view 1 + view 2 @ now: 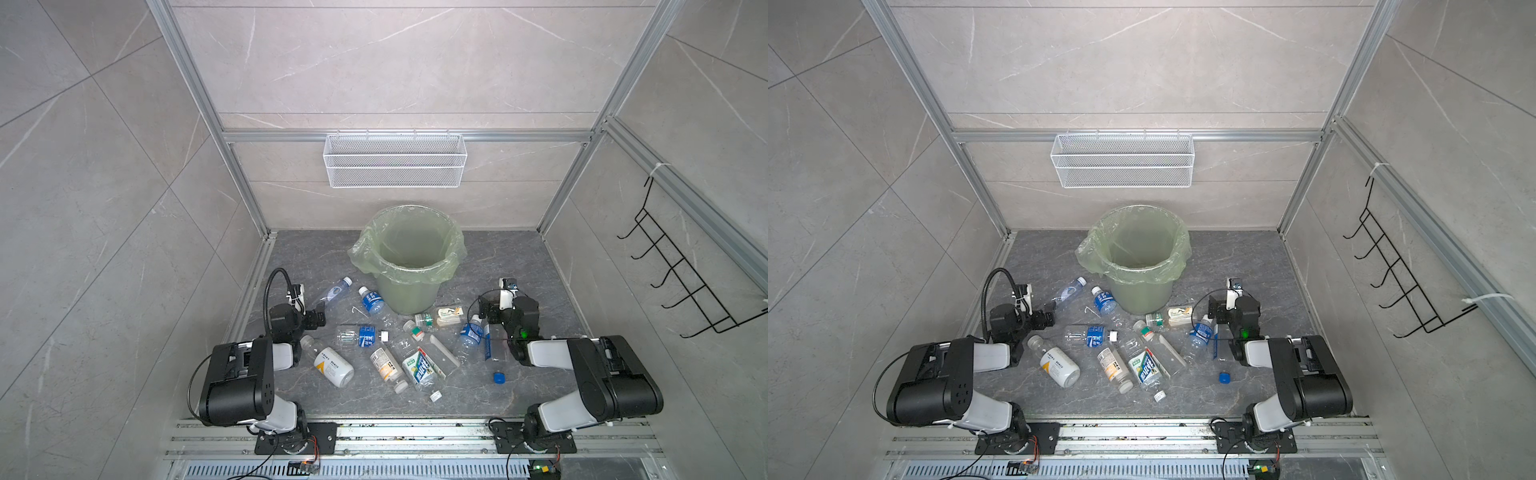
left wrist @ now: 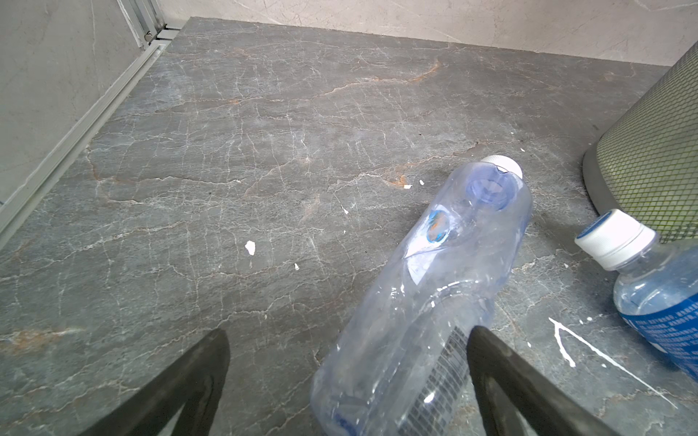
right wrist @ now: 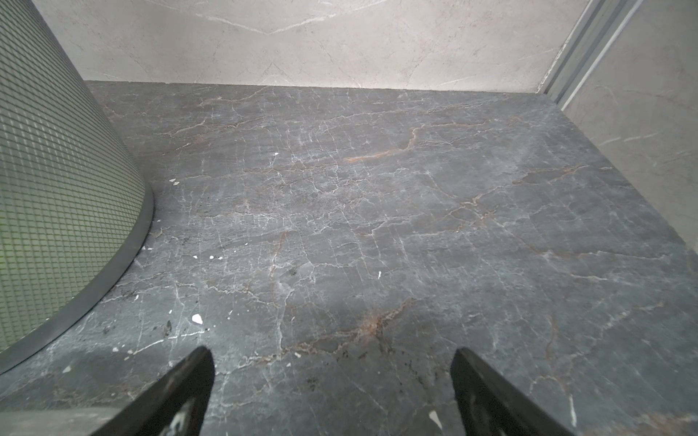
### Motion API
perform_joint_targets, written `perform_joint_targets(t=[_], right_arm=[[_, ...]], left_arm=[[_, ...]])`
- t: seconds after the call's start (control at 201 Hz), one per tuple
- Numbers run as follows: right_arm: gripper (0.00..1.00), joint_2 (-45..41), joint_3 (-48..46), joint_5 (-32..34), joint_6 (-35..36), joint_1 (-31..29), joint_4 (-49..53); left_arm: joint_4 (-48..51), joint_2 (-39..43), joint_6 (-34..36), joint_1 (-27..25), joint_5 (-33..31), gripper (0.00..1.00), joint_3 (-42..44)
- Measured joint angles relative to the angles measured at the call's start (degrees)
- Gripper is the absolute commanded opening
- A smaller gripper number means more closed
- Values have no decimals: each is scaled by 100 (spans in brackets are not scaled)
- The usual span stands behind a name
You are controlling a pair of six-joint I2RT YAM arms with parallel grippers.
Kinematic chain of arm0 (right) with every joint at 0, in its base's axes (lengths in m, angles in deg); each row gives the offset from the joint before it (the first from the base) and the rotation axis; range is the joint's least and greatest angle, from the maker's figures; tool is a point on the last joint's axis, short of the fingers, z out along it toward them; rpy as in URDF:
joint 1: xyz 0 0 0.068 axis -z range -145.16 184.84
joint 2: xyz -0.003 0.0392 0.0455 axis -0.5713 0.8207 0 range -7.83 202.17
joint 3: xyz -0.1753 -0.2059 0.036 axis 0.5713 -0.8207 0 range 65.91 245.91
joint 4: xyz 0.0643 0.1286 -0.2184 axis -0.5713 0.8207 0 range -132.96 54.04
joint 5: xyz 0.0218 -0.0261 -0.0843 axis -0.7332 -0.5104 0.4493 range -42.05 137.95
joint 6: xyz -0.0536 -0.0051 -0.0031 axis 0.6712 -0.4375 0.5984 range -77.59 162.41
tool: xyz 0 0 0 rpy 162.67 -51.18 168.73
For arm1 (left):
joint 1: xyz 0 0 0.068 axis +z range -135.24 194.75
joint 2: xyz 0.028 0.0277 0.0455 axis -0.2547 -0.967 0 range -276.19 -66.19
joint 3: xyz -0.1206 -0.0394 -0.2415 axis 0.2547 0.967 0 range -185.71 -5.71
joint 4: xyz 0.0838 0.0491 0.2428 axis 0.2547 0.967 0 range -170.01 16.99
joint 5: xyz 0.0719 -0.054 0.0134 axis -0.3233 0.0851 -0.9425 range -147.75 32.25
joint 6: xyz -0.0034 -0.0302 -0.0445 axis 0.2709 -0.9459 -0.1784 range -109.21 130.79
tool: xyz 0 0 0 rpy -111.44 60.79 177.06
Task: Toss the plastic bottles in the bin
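The pale-green bin (image 1: 405,291) with its bag folded over the rim stands at the back middle of the dark floor in both top views (image 1: 1138,291). Several plastic bottles lie in front of it. A clear bottle (image 1: 334,291) lies with its base end between the fingers of my left gripper (image 1: 319,309), which is open; in the left wrist view this bottle (image 2: 434,294) lies nearer one finger of the left gripper (image 2: 348,334). A blue-labelled bottle (image 2: 657,294) lies against the bin. My right gripper (image 3: 332,353) is open over bare floor, right of the bin (image 3: 56,188).
A loose blue cap (image 1: 499,377) lies near the right arm. A white wire basket (image 1: 395,162) hangs on the back wall and a black hook rack (image 1: 685,286) on the right wall. Aluminium rails edge the floor.
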Motion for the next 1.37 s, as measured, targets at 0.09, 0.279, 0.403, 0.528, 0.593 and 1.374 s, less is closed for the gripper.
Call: perform_joint_targets(t=[0.09, 0.279, 0.403, 0.528, 0.593, 1.374], right_arm=[[99, 0, 0, 0, 0, 0, 0], [100, 0, 0, 0, 0, 0, 0], [100, 0, 0, 0, 0, 0, 0], [100, -42, 0, 15, -2, 0, 37], [100, -214, 2, 94, -4, -11, 190], [100, -1600, 3392, 1657, -2367, -634, 6649]], left_arm=[[0, 0, -2, 0, 0, 100, 0], [0, 0, -2, 0, 0, 100, 0], [0, 0, 0, -9, -42, 100, 0], [26, 42, 0, -103, -269, 100, 0], [68, 173, -2, -160, -428, 100, 0], [3851, 3093, -2162, -1974, -2400, 100, -1279]])
